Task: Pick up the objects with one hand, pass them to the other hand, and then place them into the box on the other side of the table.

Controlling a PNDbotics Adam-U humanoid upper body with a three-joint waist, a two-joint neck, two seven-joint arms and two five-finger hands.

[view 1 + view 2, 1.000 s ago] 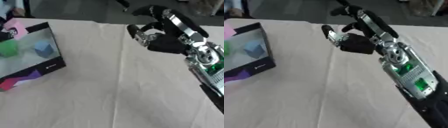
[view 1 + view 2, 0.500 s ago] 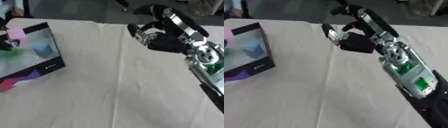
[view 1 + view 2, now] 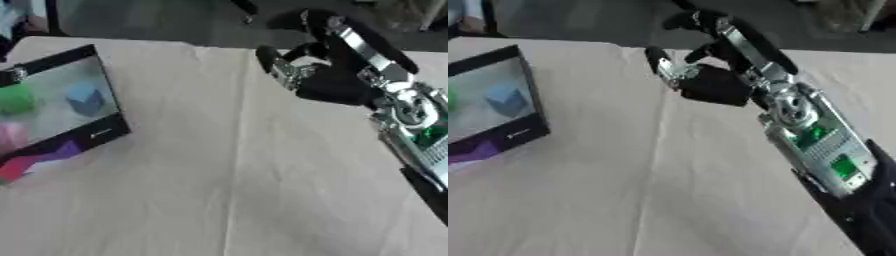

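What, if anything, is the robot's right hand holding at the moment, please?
Nothing: the right hand hangs above the table with curled fingers, empty.

Cream cloth-covered table (image 3: 219,175) across most of the frame, with a faint vertical crease down the middle. At left, shallow black-rimmed cardboard box (image 3: 96,135) with pale grey-white inside and purple, red and white patches on the lower outer flap. Inside: round green object (image 3: 15,98) at far left, blue cube-like block (image 3: 85,98) toward the middle, soft pink object (image 3: 10,135) lower left. At upper right, black right hand (image 3: 702,82) with silver joints; silver forearm behind with green lights.
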